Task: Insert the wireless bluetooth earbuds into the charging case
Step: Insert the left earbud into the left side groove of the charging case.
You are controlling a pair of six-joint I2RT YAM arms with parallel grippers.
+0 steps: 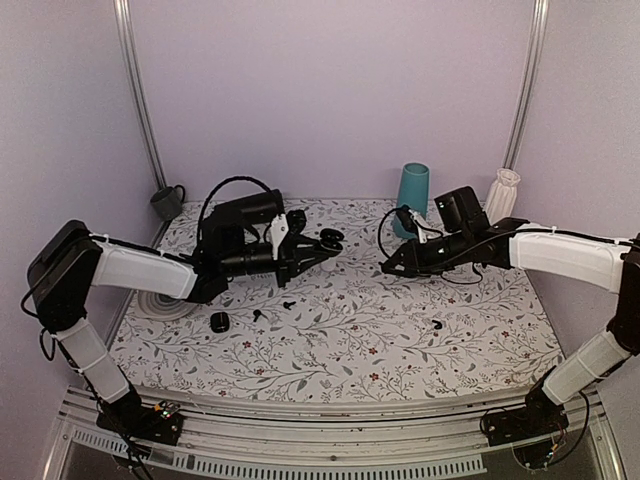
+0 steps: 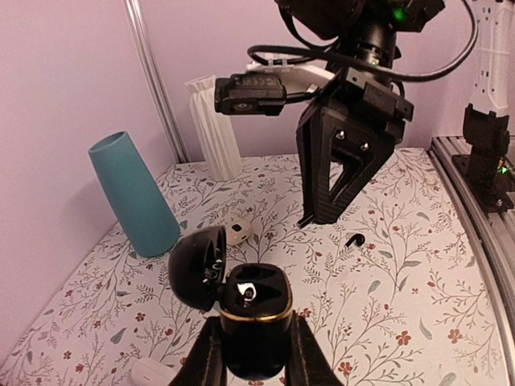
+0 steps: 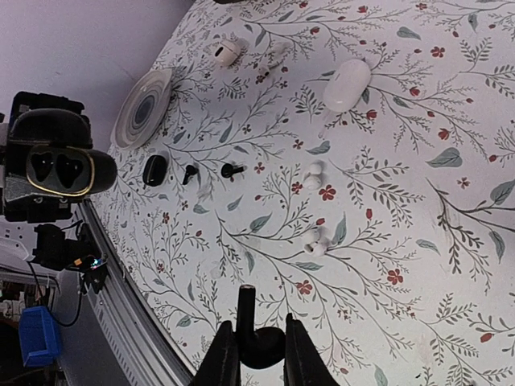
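My left gripper (image 2: 254, 322) is shut on the black charging case (image 2: 253, 301), which it holds up with the lid (image 2: 195, 265) swung open and both sockets showing (image 3: 58, 170). In the top view the case (image 1: 331, 238) sits at the tip of the left gripper (image 1: 322, 246). My right gripper (image 3: 259, 326) is shut on a black earbud (image 3: 261, 347) with its stem pointing forward. It hangs above the table, a short way right of the case (image 1: 389, 268). Another black earbud (image 2: 352, 240) lies on the cloth beneath it.
Two black earbuds (image 3: 190, 173) (image 3: 232, 170) and a small black case (image 3: 154, 169) lie near a round coaster (image 3: 143, 108). White earbuds (image 3: 314, 171) (image 3: 314, 241) and white cases (image 3: 348, 84) (image 3: 227, 52) are scattered about. A teal cup (image 1: 412, 195), white vase (image 1: 503, 195) and grey mug (image 1: 167, 203) stand at the back.
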